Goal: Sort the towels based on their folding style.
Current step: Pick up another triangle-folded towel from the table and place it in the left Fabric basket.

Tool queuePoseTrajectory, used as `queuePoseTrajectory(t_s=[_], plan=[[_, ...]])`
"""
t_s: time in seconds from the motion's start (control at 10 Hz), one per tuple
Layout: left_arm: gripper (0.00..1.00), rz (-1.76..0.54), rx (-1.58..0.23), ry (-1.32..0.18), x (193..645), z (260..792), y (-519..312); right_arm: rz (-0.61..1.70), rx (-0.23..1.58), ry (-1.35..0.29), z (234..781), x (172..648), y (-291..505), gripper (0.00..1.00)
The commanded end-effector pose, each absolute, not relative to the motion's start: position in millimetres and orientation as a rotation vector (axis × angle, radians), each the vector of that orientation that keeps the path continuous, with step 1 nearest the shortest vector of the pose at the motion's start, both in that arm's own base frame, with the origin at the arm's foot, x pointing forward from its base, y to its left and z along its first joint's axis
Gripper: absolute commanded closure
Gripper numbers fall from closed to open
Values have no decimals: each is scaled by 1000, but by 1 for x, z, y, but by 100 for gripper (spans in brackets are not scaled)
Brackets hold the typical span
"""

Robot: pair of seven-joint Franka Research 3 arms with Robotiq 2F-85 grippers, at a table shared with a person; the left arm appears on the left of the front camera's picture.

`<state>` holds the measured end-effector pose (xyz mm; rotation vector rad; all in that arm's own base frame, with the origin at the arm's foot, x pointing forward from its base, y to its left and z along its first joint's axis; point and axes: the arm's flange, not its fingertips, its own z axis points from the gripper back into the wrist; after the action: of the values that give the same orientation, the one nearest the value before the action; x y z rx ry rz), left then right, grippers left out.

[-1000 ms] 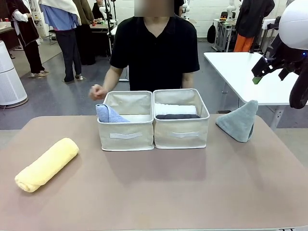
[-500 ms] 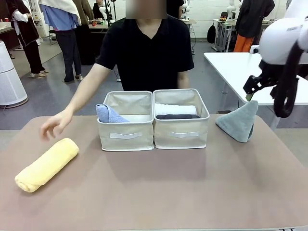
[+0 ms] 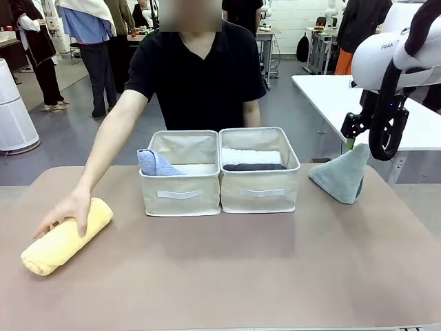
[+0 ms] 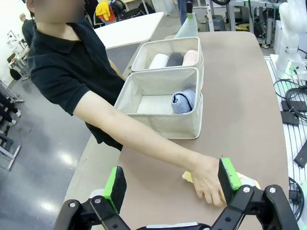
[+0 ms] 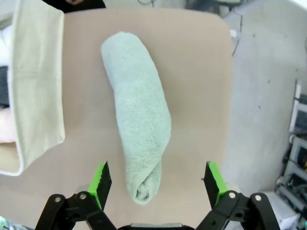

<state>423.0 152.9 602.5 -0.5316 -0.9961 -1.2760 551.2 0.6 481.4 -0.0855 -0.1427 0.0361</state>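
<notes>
At the bench's (image 3: pixel 227 269) left, the person's hand (image 3: pixel 65 212) rests on the yellow roll (image 3: pixel 62 241), and the robot's left hand (image 4: pixel 171 181) hangs released above it. The left bin (image 3: pixel 180 194) holds a blue roll (image 3: pixel 155 163), and the right bin (image 3: pixel 260 192) holds a white roll (image 3: pixel 249 156), a dark grey roll (image 3: pixel 253 167) and a pink roll (image 4: pixel 191 57). Right of the bins, the grey-teal cone (image 3: pixel 341 176) lies on the bench under the right hand (image 5: pixel 157 181), which is spread open.

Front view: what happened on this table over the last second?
The person's hand swung from by the beige bins out and down onto the yellow rolled towel, where it now rests. The robot's right arm moved inward, so its open right hand now hangs above the grey-teal cone towel. The bins and both of these towels lie where they were.
</notes>
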Motion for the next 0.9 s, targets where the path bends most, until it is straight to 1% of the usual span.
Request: queuePoseTrajectory(t_s=[0.0, 0.1, 0.2, 0.4, 0.5, 0.6, 0.7, 0.8], plan=[[0, -1278, -536, -1002, 422, 603, 153, 12, -80, -48, 477, 564, -2, 0], [0, -1278, -536, -1002, 422, 603, 153, 15, -35, -4, 469, 564, -4, 0], [0, -1278, -536, -1002, 422, 603, 153, 21, -17, 2, 465, 563, -5, 0], [0, -1278, -536, -1002, 422, 603, 153, 55, 46, -26, 458, 563, -10, 0], [0, -1278, -536, -1002, 422, 603, 153, 59, 53, -35, 457, 563, -12, 58], [0, -1278, -536, -1002, 422, 603, 153, 61, 59, -44, 457, 563, -13, 59], [0, -1278, -536, -1002, 422, 603, 153, 64, 64, -49, 456, 564, -13, 100], [0, -1278, -536, -1002, 422, 603, 153, 72, 64, -55, 456, 564, -14, 64]])
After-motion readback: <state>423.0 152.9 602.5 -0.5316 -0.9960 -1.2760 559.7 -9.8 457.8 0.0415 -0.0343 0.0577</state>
